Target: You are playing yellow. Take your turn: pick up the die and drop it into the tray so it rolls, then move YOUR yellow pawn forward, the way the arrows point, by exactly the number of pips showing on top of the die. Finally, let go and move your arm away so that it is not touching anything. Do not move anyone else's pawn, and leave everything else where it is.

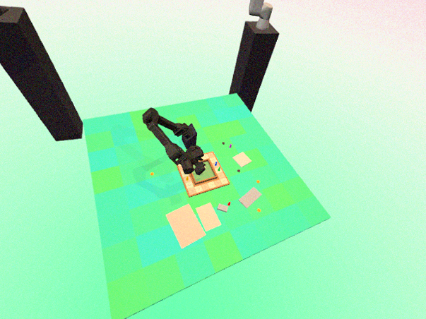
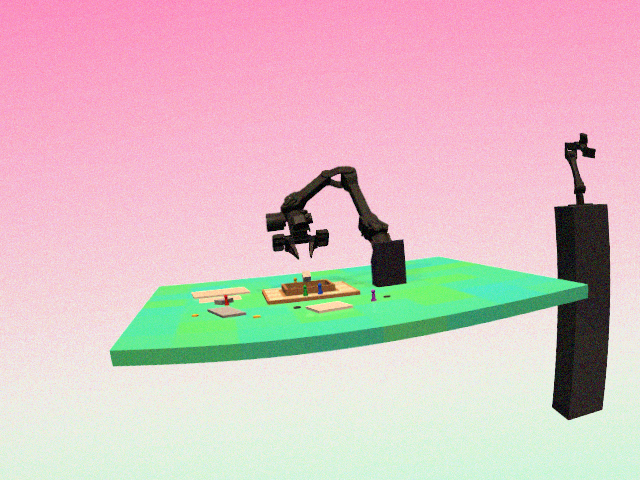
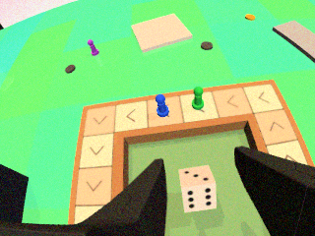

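Observation:
My gripper is open above the tray. The white die is in the air below the fingertips, over the tray, touching neither finger. In the wrist view its upper face shows three pips and its front face six. The yellow pawn stands on the board's left side in the top view; the wrist view does not show it. The board surrounds the tray. The top view does not show the die.
The blue pawn and green pawn stand on neighbouring board squares. Off the board stand a red pawn and a purple pawn. Flat slabs and small discs lie around.

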Available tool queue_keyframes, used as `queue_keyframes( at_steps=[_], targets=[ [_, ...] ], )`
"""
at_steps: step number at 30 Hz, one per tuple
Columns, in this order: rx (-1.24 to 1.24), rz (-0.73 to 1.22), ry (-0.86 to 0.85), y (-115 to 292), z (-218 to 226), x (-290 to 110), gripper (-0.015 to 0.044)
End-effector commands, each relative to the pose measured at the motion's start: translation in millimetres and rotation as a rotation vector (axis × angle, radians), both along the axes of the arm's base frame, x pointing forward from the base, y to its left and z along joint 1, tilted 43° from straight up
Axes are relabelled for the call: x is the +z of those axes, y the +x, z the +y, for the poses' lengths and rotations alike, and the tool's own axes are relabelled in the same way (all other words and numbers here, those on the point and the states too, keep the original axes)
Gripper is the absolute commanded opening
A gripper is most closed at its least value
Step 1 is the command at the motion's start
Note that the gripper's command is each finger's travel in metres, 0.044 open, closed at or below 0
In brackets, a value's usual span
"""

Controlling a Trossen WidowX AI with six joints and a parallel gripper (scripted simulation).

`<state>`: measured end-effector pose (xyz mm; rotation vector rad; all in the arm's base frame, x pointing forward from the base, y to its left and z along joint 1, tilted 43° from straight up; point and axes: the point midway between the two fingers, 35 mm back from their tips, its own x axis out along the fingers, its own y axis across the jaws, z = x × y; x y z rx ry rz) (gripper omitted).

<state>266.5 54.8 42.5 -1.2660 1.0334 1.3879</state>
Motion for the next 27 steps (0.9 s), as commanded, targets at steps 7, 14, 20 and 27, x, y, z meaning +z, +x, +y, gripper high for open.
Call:
queue_keyframes(
  at_steps=[7, 14, 20, 27],
  targets=[
    [0.001, 0.003, -0.012, -5, 25, 27, 0.0440],
    [-0.028, -0.071, -0.688, -6, 15, -15, 0.0440],
    [-0.010, -0.159, -0.828, -2, 17, -17, 0.0440],
    [-0.318, -0.215, -0.740, 6, 0, -8, 0.0335]
  ],
)
